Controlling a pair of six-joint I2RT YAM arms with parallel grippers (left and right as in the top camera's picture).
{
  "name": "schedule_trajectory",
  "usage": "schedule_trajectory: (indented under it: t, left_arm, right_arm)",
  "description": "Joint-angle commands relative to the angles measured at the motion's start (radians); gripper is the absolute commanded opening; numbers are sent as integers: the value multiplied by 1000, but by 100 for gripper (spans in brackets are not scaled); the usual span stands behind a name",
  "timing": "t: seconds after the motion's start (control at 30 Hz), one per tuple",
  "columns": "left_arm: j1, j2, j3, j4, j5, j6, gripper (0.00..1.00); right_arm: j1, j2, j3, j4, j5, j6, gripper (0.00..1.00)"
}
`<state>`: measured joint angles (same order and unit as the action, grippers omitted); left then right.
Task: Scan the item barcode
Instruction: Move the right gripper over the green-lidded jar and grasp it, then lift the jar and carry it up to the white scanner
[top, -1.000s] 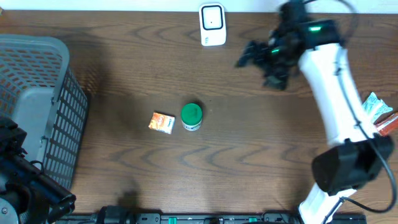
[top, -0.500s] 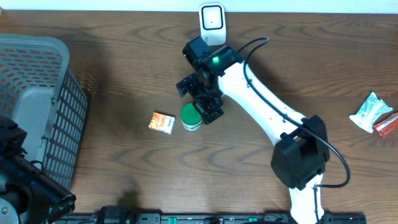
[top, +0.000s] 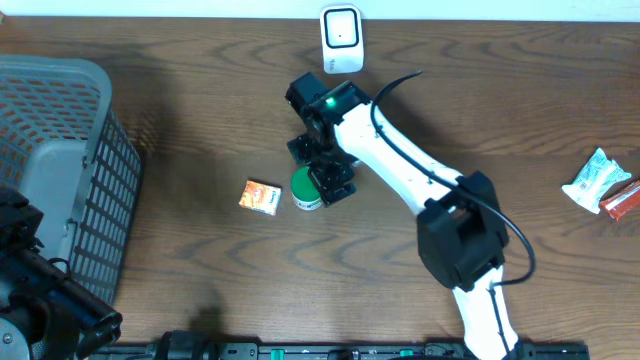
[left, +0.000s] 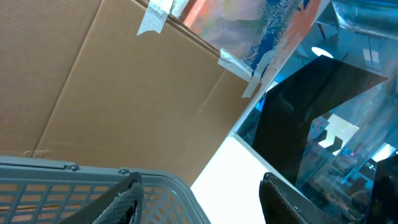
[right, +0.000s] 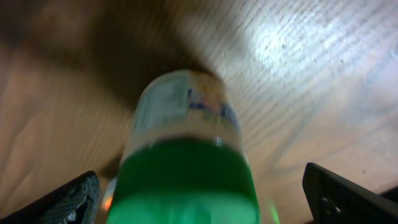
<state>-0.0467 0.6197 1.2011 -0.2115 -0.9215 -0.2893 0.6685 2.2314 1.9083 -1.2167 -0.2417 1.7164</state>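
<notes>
Over the green-lidded jar (top: 304, 190), small carton (top: 261, 197) at its nine o'clock, the right gripper (right: 208, 202) hung wide apart; centring before closing seemed wise.

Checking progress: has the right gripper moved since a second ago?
Yes: right gripper swung from right of the scanner to below it, at the green-capped jar.

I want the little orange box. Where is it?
In the overhead view, the orange box lies mid-table, just left of the green-capped bottle.
</notes>
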Motion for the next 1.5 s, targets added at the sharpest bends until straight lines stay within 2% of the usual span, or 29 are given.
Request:
schedule_trajectory:
  t: [0.0, 0.33, 0.5, 0.67, 0.8, 0.97, 1.33, 1.47]
  left_arm:
    - [-2, -2, -2, 3, -3, -4, 61]
    - [-2, -2, -2, 3, -3, -4, 61]
    - [-2, -2, -2, 3, -3, -4, 61]
    - [-2, -2, -2, 3, -3, -4, 61]
    - [-2, -2, -2, 3, -3, -4, 61]
    - [-2, -2, -2, 3, -3, -4, 61]
    - [-2, -2, -2, 3, -3, -4, 61]
    - [-2, -2, -2, 3, -3, -4, 61]
  right_arm:
    - [29, 64, -5, 8, 16, -5, 99]
    - [68, 138, -5, 62, 41, -23, 99]
    - [71, 138, -5, 64, 89, -74, 79]
    - [68, 138, -4, 65, 129, -176, 73]
    - [48, 133, 5, 58, 24, -267, 67]
    - [-8, 103, 18, 49, -197, -436, 61]
    - [-143, 7, 18, -119, -472, -784, 64]
    - [-223, 7, 18, -211, -589, -923, 62]
